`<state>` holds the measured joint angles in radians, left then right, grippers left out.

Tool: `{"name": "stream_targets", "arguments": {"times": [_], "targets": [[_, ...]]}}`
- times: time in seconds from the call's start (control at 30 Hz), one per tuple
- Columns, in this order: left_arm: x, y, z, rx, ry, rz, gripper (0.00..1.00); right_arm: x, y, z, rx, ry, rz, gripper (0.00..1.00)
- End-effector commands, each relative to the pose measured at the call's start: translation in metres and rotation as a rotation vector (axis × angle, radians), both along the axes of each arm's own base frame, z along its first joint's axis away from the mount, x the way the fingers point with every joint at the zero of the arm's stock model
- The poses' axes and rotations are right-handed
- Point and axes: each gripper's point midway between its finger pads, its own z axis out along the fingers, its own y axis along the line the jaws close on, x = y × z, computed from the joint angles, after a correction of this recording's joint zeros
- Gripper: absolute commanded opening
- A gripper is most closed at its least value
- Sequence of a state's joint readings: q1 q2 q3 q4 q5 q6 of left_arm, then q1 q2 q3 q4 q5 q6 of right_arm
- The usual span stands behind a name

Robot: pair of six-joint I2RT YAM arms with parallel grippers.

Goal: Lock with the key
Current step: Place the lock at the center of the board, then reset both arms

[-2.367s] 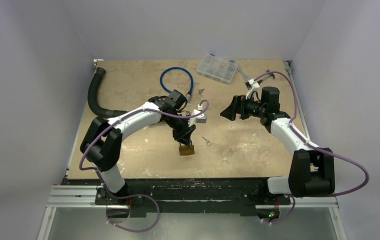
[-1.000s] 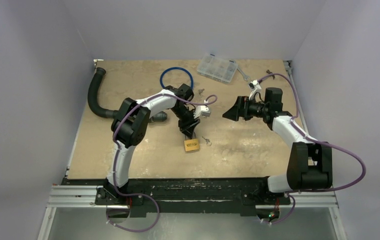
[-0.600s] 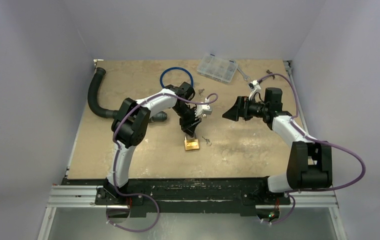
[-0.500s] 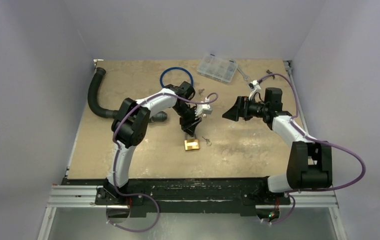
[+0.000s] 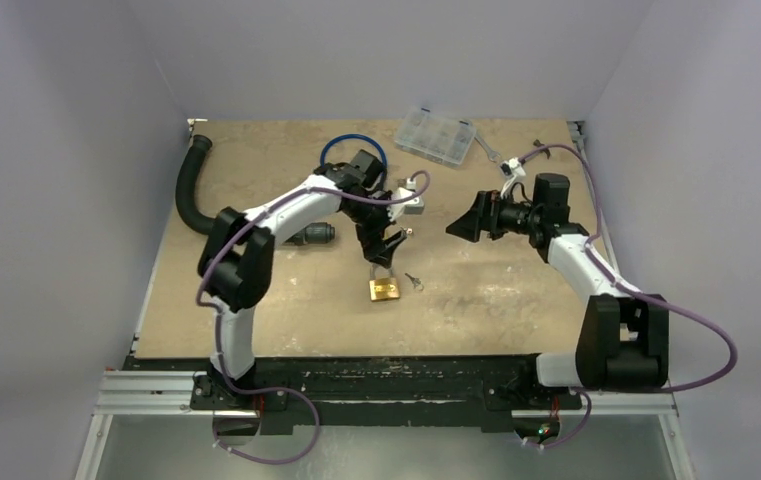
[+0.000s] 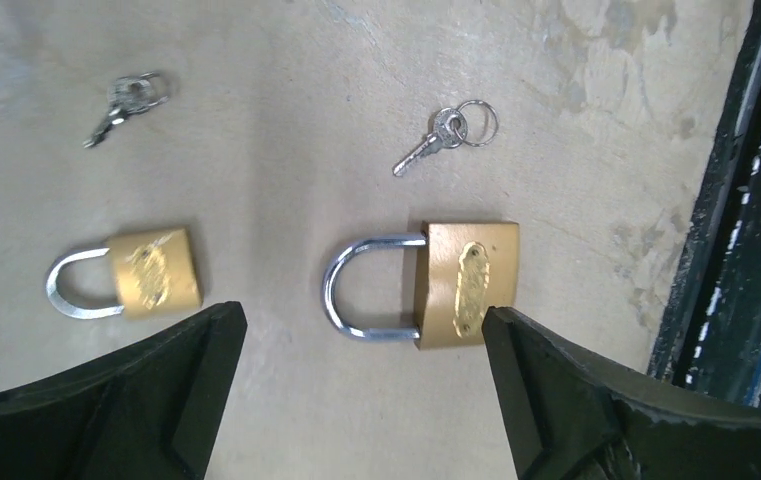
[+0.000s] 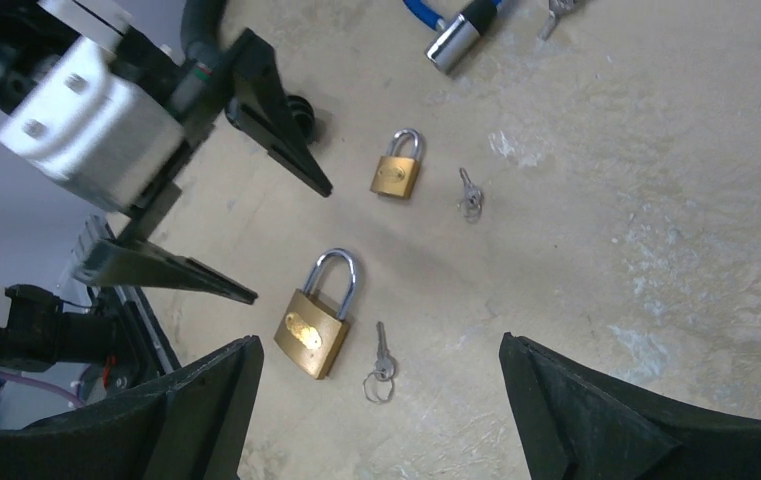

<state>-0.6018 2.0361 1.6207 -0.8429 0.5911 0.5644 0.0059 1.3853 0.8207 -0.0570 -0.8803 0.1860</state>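
Observation:
A brass padlock (image 5: 384,290) (image 6: 466,283) (image 7: 316,325) lies flat on the table, its steel shackle seated in the body. A small key (image 5: 414,281) (image 6: 444,135) (image 7: 380,360) on a ring rests just beside it. My left gripper (image 5: 384,250) (image 6: 361,340) hovers just above the padlock, open, with nothing between its fingers (image 7: 276,130). A smaller second padlock (image 6: 141,275) (image 7: 399,170) and a second key (image 6: 126,100) (image 7: 468,195) lie a little farther off. My right gripper (image 5: 466,228) (image 7: 377,342) hangs open to the right, pointed at the lock and key.
A clear plastic parts box (image 5: 436,135) sits at the back. A blue cable loop (image 5: 353,155) with a metal end (image 7: 456,35) lies behind the left gripper. A black hose (image 5: 191,190) and a black cylinder (image 5: 311,235) are at the left. The table's dark front rail (image 6: 746,200) runs close to the padlock.
My left gripper has opened wide and let go of the padlock, which now lies flat on the table. The left arm has shifted and its elbow has swung left. The right arm has barely moved.

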Motion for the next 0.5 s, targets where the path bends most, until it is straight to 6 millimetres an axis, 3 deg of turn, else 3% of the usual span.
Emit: {"name": "stream_targets", "arguments": {"times": [0.0, 0.27, 0.37, 0.47], "targets": [[0.023, 0.019, 0.071, -0.106, -0.162, 0.172, 1.00, 0.002, -0.002, 0.043, -0.022, -0.180, 0.007, 0.99], [0.048, 0.144, 0.143, -0.263, -0.211, 0.581, 1.00, -0.007, -0.013, 0.089, -0.107, -0.377, -0.027, 0.99], [0.049, 0.187, 0.157, -0.323, -0.211, 0.733, 1.00, -0.011, -0.017, 0.095, -0.135, -0.396, -0.047, 0.99], [0.048, 0.216, 0.155, -0.349, -0.190, 0.843, 1.00, -0.012, -0.028, 0.094, -0.198, -0.407, -0.100, 0.99]]}}
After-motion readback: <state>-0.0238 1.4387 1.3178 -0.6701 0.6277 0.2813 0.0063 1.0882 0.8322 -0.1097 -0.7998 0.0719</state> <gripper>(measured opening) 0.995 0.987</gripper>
